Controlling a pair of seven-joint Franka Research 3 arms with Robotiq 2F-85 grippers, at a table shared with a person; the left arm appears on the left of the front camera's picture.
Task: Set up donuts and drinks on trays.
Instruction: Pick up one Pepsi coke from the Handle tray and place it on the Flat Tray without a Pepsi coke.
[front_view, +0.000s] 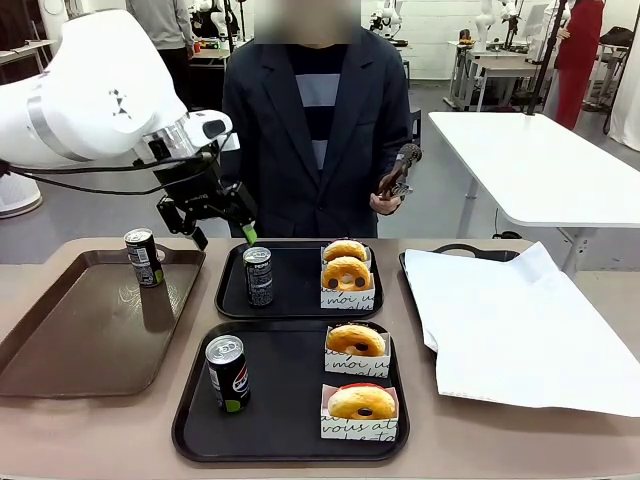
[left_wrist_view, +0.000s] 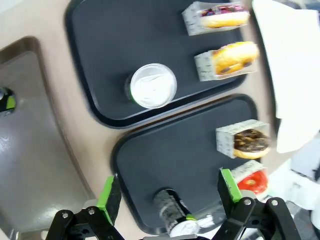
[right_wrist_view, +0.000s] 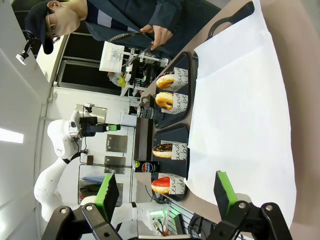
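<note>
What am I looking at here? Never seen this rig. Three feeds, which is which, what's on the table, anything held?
A two-armed robot faces a person across a table. The front view looks over the table; the other two come from cameras on each wrist.

The left gripper hangs open above the far black tray, holding nothing. The right gripper is open and empty too.

Each black tray carries one can and two sleeved donuts. A third can stands on the brown tray. White paper lies to the right.
</note>
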